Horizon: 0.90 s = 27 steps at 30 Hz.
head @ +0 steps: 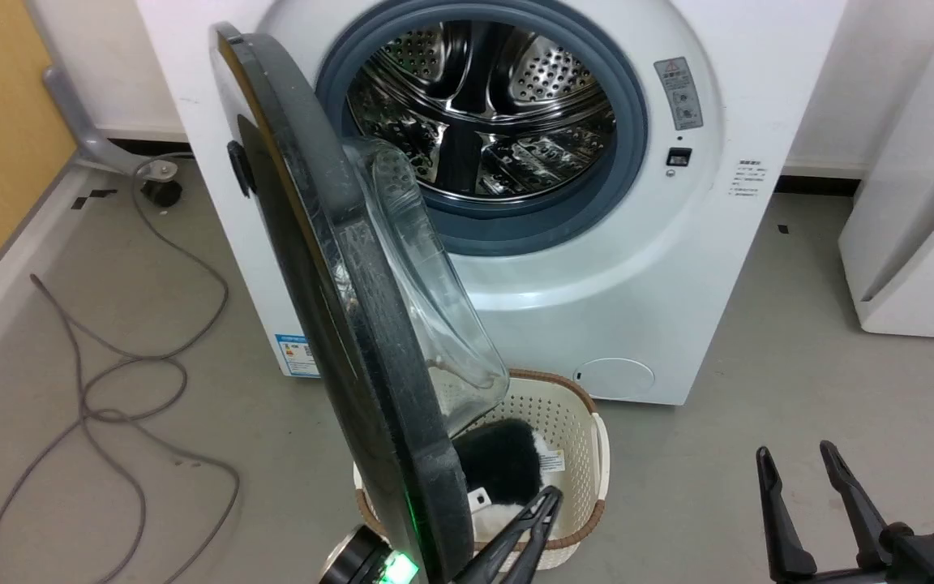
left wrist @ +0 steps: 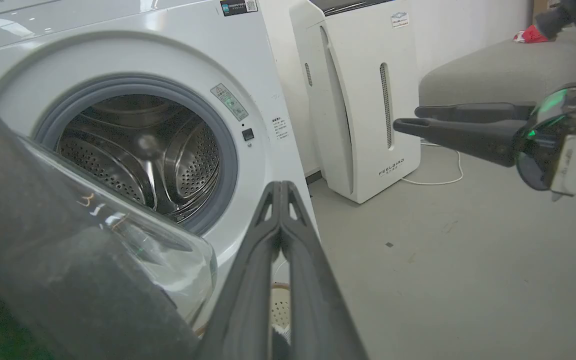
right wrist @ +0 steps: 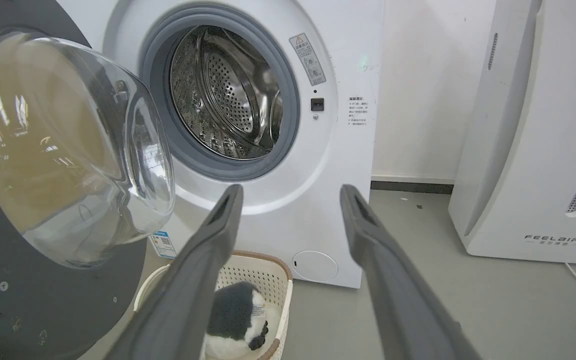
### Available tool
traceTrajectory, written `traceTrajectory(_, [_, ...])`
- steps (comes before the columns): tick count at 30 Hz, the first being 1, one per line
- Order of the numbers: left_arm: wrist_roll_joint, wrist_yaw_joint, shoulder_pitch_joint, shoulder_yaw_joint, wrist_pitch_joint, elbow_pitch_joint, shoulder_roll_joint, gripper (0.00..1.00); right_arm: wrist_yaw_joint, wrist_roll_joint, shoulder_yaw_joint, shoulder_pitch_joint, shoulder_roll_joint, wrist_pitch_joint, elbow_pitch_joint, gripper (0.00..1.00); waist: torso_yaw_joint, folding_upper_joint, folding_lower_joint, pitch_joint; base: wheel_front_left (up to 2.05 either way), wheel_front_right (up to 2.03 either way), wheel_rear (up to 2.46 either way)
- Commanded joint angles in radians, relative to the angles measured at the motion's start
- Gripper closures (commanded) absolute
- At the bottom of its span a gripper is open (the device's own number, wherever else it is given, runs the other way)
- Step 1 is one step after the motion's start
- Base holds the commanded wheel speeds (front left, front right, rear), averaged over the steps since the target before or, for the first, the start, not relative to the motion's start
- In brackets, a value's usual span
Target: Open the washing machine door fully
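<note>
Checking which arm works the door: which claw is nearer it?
Left. The left claw, shut, is close beside the door's lower rim, on its inner side; the right claw, open, hangs well off to its right.

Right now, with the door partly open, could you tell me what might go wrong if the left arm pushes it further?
1. The left gripper is shut and holds nothing beside the washing machine door at its lower rim; a push could slip off that curved edge.
2. The laundry basket stands under the door and those fingers; a low sweep might knock it.
3. A grey cable lies looped on the hinge side; rolling that way could snag it.
</note>
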Motion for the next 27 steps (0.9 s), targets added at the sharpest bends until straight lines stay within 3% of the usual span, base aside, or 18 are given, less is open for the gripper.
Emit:
traceTrajectory(1, [-0.006, 0.008, -0.010, 0.005, -0.008, 0.009, 0.001, 1.00, 0.000, -0.011, 0.000, -0.003, 0.004, -0.004, 0.004, 0.00, 0.004, 0.0000, -0.0001, 0.001, 0.00, 0.00, 0.00])
traceTrajectory(13, [-0.044, 0.055, 0.002, 0.046, -0.013, 0.044, 0.032, 1.00, 0.000, -0.014, 0.008, 0.001, 0.004, -0.004, 0.030, 0.00, 0.081, 0.0000, -0.0001, -0.001, 0.00, 0.00, 0.00])
traceTrajectory(27, [-0.060, 0.107, 0.057, 0.097, -0.013, 0.007, 0.109, 1.00, 0.000, -0.003, 0.005, 0.003, 0.004, -0.004, 0.038, 0.00, 0.245, 0.0000, -0.0001, 0.006, 0.00, 0.00, 0.00])
